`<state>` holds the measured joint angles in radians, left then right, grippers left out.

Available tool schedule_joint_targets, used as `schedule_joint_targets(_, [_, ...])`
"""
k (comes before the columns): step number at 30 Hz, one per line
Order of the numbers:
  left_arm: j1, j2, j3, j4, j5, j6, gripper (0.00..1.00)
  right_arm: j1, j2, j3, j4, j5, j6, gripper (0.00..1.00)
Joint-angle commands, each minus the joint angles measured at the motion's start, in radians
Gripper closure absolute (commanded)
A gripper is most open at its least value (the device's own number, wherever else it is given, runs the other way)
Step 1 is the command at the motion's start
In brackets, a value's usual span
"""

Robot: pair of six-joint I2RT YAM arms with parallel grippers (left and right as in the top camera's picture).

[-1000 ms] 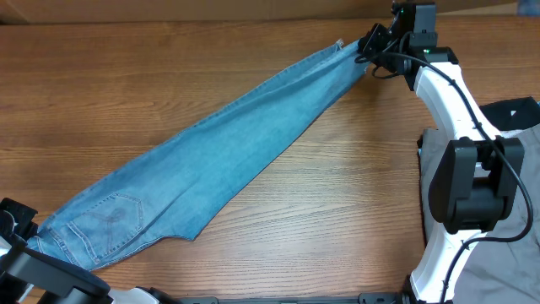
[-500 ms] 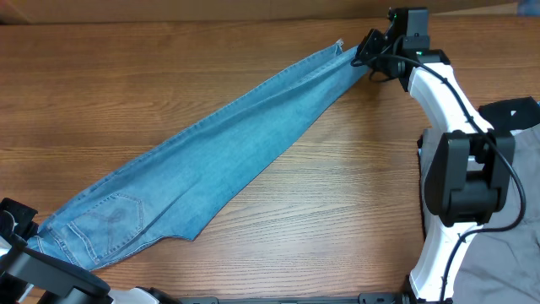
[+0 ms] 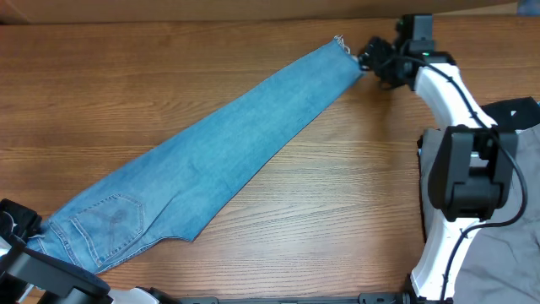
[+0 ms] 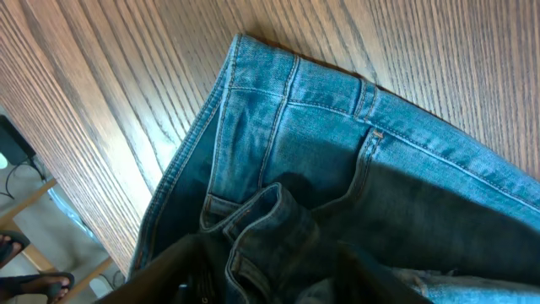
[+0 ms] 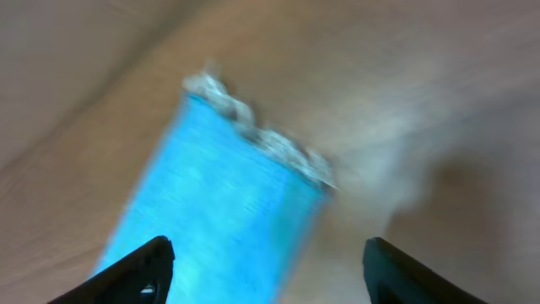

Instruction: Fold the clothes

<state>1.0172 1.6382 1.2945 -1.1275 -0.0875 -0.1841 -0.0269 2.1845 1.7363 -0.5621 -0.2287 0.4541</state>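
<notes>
The clothes, light-blue jeans (image 3: 211,160), lie flat in a long diagonal strip on the wooden table (image 3: 337,211). The waist and a stitched back pocket (image 3: 105,221) are at the lower left; the frayed hem (image 3: 342,44) is at the upper right. My right gripper (image 3: 368,59) hovers just right of the hem. In the right wrist view it (image 5: 270,266) is open, the blurred hem (image 5: 253,143) lying free beyond it. My left gripper (image 4: 266,283) is at the waist, its dark fingers (image 4: 165,274) spread. A bunched fold of waistband (image 4: 253,219) lies loosely between them.
A grey cloth (image 3: 523,245) lies at the right edge beside the right arm's base. A brown cardboard wall (image 3: 169,10) runs along the table's far side. The table's edge, with floor below (image 4: 42,228), is close to the left of the waist.
The right gripper has opened and let go of the hem, which now lies flat, and has drawn back slightly to the right. The left gripper's fingers have spread.
</notes>
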Motion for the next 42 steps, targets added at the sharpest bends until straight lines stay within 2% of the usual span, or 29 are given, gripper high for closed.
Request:
schedule_joint_targets(1, [0.010, -0.022, -0.003, 0.008, 0.002, -0.004, 0.40, -0.035, -0.058, 0.019, -0.056, -0.070, -0.045, 0.30])
schedule_joint_targets(5, [0.010, -0.022, -0.002, 0.026, 0.043, -0.003, 0.37, -0.031, -0.030, 0.003, -0.084, -0.073, -0.093, 0.36])
schedule_joint_targets(11, [0.010, -0.023, 0.046, 0.003, 0.084, 0.021, 0.38, -0.013, 0.041, -0.004, -0.010, -0.087, -0.097, 0.46])
schedule_joint_targets(18, [0.010, -0.023, 0.198, -0.063, 0.226, 0.077, 0.40, 0.000, 0.128, -0.004, 0.047, -0.147, -0.092, 0.45])
schedule_joint_targets(19, [0.010, -0.023, 0.218, -0.074, 0.237, 0.077, 0.39, 0.003, 0.133, -0.004, 0.053, -0.150, -0.092, 0.39])
schedule_joint_targets(21, [0.010, -0.023, 0.251, -0.092, 0.250, 0.076, 0.38, 0.011, 0.140, -0.006, 0.067, -0.151, -0.092, 0.37])
schedule_joint_targets(27, [0.010, -0.023, 0.266, -0.116, 0.270, 0.083, 0.39, 0.043, 0.149, -0.008, 0.113, -0.134, -0.086, 0.37])
schedule_joint_targets(32, [0.010, -0.023, 0.266, -0.127, 0.272, 0.084, 0.39, 0.055, 0.183, -0.008, 0.132, -0.102, -0.031, 0.43])
schedule_joint_targets(35, [0.010, -0.023, 0.266, -0.131, 0.272, 0.084, 0.39, 0.055, 0.195, -0.008, 0.150, -0.110, -0.004, 0.56])
schedule_joint_targets(38, [0.010, -0.023, 0.266, -0.132, 0.272, 0.084, 0.39, 0.053, 0.190, -0.004, 0.166, -0.109, -0.005, 0.92])
schedule_joint_targets(39, [0.010, -0.023, 0.266, -0.132, 0.273, 0.084, 0.39, 0.046, 0.186, 0.003, 0.164, -0.106, -0.005, 0.96])
schedule_joint_targets(42, [0.009, -0.023, 0.266, -0.133, 0.277, 0.084, 0.39, 0.016, 0.164, 0.023, 0.130, -0.106, -0.005, 0.96])
